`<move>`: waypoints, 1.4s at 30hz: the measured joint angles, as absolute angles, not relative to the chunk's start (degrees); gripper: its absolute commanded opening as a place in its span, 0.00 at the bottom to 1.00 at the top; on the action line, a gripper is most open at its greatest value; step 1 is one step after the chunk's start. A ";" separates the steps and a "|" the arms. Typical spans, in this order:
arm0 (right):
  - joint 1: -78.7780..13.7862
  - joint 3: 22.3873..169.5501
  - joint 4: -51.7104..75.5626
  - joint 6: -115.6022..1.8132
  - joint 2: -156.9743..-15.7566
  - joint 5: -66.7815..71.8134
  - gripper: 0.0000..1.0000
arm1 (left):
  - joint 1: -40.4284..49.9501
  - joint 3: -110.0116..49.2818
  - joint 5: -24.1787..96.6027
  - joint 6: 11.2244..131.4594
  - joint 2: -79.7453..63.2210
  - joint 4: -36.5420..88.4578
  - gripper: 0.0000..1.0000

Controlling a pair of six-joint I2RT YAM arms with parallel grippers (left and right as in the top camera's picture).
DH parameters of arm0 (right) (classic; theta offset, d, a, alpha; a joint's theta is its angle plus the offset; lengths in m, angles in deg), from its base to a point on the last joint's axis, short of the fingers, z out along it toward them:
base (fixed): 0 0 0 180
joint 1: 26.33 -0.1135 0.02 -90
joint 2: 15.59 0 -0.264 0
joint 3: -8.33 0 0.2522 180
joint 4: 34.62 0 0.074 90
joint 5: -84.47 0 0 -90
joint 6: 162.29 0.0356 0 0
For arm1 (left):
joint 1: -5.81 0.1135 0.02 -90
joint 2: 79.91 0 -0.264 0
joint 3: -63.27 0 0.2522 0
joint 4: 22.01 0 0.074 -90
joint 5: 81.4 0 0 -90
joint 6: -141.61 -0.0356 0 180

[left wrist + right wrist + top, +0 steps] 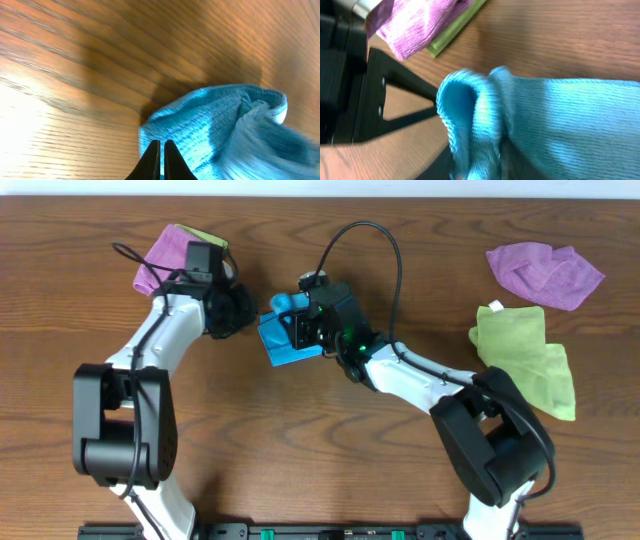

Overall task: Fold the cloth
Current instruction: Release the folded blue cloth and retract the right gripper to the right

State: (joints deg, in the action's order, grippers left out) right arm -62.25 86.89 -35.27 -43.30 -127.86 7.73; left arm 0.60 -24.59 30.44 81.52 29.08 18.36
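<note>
The cloth point(285, 345) sits bunched near the middle of the table point(320, 470), between my arms — left gripper point(161, 146) closed at its left edge, fabric lying just to its right. My right gripper point(303, 330) is on top of it, nearer — jaws buried in folds, can't tell their state.

The overhead camera looked straight down from far above on the whole table point(320, 480). The left wrist camera sat low and very near, facing the cloth point(220, 130) at the lower right of its frame. The right wrist camera was very near too, with the cloth filling its lower half. All three views shared this cloth.
</note>
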 measured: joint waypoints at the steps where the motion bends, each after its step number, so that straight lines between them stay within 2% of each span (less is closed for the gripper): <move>1: -62.69 86.89 -35.95 -43.32 -127.86 7.99 0.38 | 1.27 -24.62 30.29 81.45 28.69 18.36 0.06; 8: -65.69 88.96 -37.70 -43.43 -127.99 11.66 0.40 | 4.12 -24.77 29.90 81.34 26.26 18.36 0.06; 10: -65.79 89.93 -37.68 -43.91 -127.99 12.12 0.41 | 4.25 -24.77 29.74 81.30 25.87 18.38 0.12; 11: -65.64 90.27 -37.53 -44.26 -127.99 12.23 0.44 | 4.25 -24.77 29.68 81.17 25.69 18.41 0.18; 13: -64.92 90.69 -36.48 -44.79 -127.82 12.56 0.49 | 4.25 -24.77 29.63 80.99 25.23 18.80 0.38; 15: -63.26 90.78 -33.11 -45.57 -126.83 12.89 0.52 | 4.23 -24.79 29.68 80.73 24.69 19.72 0.66; 17: -61.03 90.80 -29.18 -46.51 -125.24 13.52 0.59 | 4.25 -24.81 29.68 80.88 24.12 21.25 0.80; 18: -59.74 90.80 -27.12 -47.12 -124.15 14.02 0.66 | 4.25 -24.84 29.70 80.77 23.90 21.88 0.84; 20: -56.99 90.87 -22.27 -49.00 -121.30 15.55 0.92 | 4.27 -24.88 30.11 80.97 23.68 22.80 0.97; 21: -55.22 90.95 -19.27 -50.47 -119.12 16.38 0.99 | 4.27 -24.88 30.66 81.39 23.68 23.08 0.95; 28: -46.76 91.67 5.34 -64.15 -104.26 18.83 0.99 | 4.29 -24.88 35.62 83.09 23.66 24.85 0.95; 34: -40.66 91.35 29.95 -74.82 -95.12 15.58 0.99 | 4.31 -24.88 38.27 83.42 23.57 27.63 0.95; 42: -37.01 80.88 33.71 -78.90 -78.22 10.90 0.99 | 4.31 -22.19 41.85 84.62 23.46 27.04 0.95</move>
